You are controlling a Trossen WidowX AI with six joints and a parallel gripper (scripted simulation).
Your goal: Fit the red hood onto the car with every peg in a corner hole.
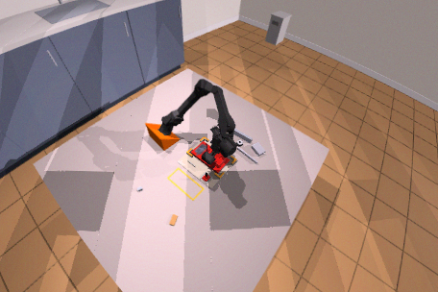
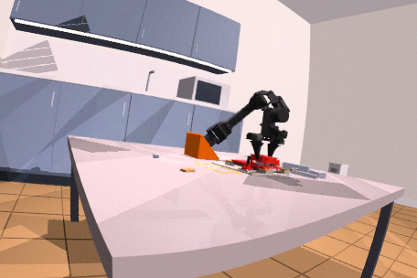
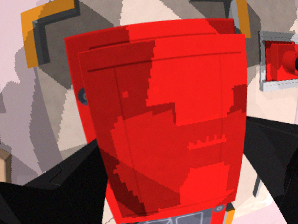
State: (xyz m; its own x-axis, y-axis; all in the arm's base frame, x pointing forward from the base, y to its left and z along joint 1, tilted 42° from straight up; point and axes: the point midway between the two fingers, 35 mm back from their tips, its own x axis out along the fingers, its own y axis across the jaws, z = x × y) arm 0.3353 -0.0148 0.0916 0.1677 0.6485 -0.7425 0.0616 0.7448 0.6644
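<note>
Pale table [image 2: 178,206], kitchen cabinets behind: black parallel-jaw gripper [image 2: 266,153] is clamping the glossy red plastic hood [image 3: 166,123], holding it over the orange-cornered jig [image 3: 47,26] (peg seating hidden).

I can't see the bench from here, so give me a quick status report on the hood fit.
Gripper shut on the red hood. Hood low over the chassis in the jig, seating not confirmed. Nothing visible blocking.
</note>
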